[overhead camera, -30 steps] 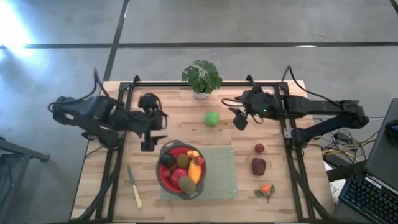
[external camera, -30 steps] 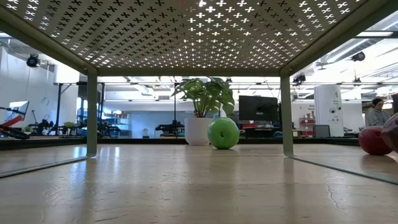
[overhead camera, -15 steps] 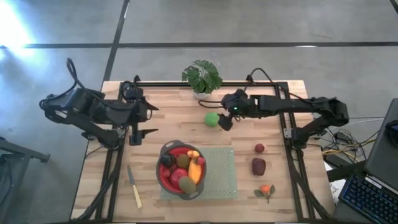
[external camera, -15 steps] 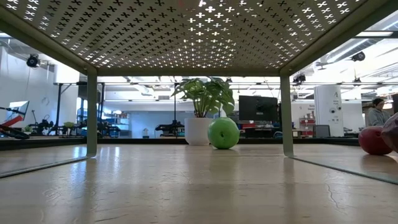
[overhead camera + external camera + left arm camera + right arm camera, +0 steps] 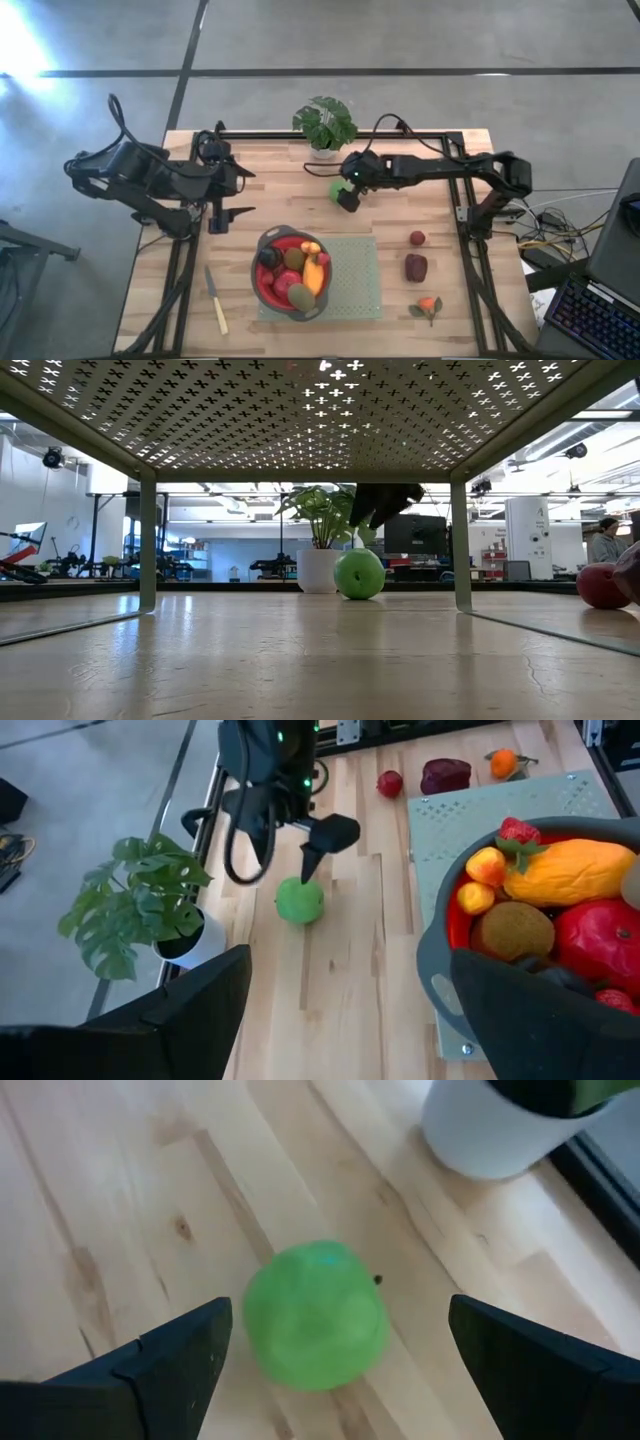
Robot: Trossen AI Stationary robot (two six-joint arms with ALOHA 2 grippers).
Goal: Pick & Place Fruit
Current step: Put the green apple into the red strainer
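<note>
Bare table (image 5: pixel 420 200) around green ball (image 5: pixel 337 188)

We see two dark, near-black arms built of slim tubular links with bulkier rounded joint housings. The left arm (image 5: pixel 150 185) carries a loose black cable that loops up above its shoulder end, and its gripper (image 5: pixel 222 200) ends in two flat, black, blade-like fingers. The right arm (image 5: pixel 450 170) has a thin black cable arching over its forearm and more cabling trailing from its base. Its wrist block (image 5: pixel 275 750) is boxy, with a small green light and a black cable looping under it. The right gripper (image 5: pixel 345 192) has two matte black fingers (image 5: pixel 170 1365), broad and wedge-shaped with bevelled edges.
</note>
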